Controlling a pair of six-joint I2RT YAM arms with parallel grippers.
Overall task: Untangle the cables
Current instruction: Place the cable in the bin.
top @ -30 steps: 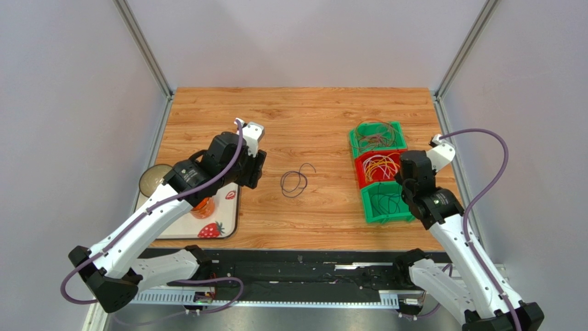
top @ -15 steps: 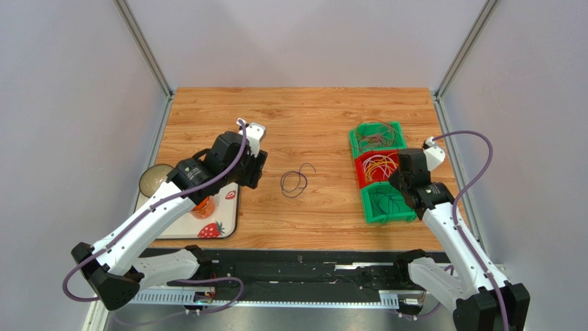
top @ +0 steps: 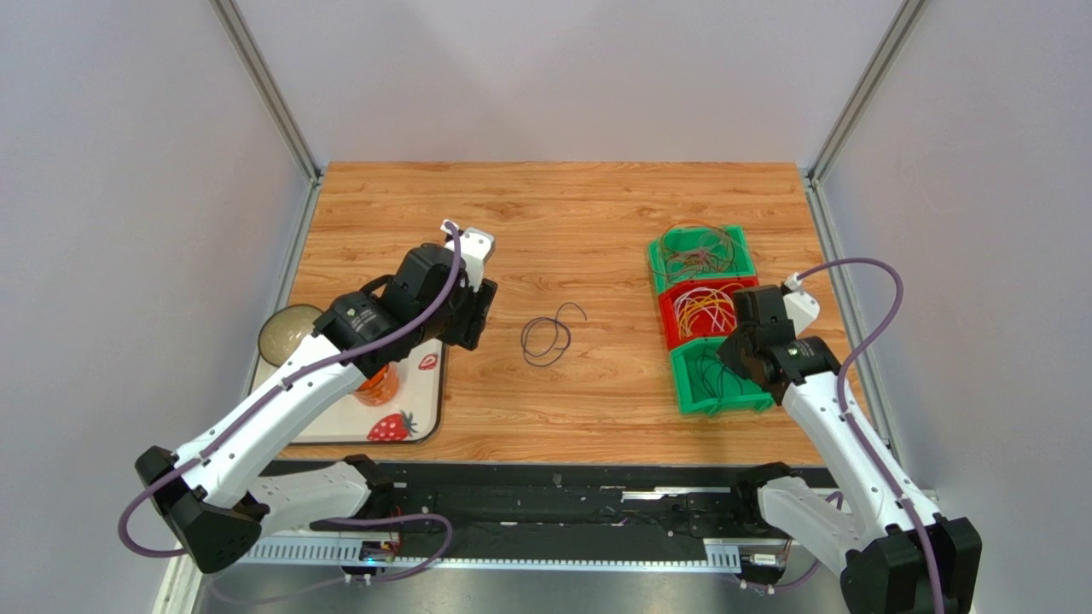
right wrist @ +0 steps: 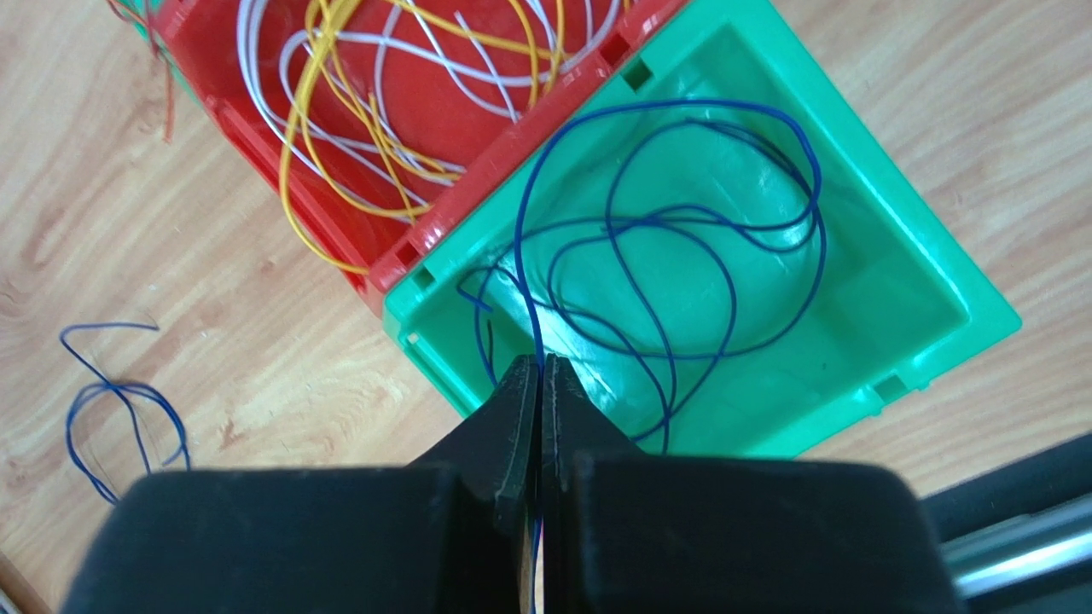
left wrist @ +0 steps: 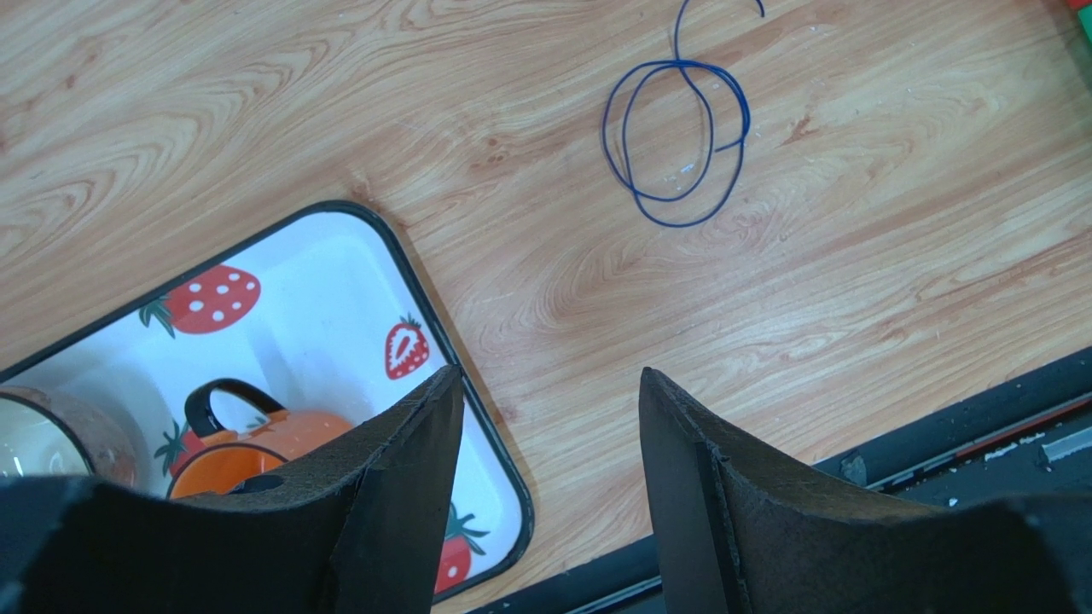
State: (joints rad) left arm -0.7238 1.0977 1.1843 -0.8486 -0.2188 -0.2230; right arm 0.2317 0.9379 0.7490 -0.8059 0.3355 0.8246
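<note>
At near-left corner: strawberry tray [left wrist: 308, 301] holding orange cup [left wrist: 250, 454]. Above its right rim: left gripper [left wrist: 545, 384], fingers spread, nothing between them. Mid-desk: loose blue cable [left wrist: 677, 143] lying in loops, apart from both grippers. Toward right edge: red bin [right wrist: 436, 122] with yellow and white cables [right wrist: 314, 115], then near green bin [right wrist: 923, 275] with coiled blue cable [right wrist: 519, 243]. Over that bin: right gripper [right wrist: 538, 371], pinched tight on one strand.

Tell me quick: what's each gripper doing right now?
Left gripper: open, empty.
Right gripper: shut on a blue cable from the green bin.
</note>
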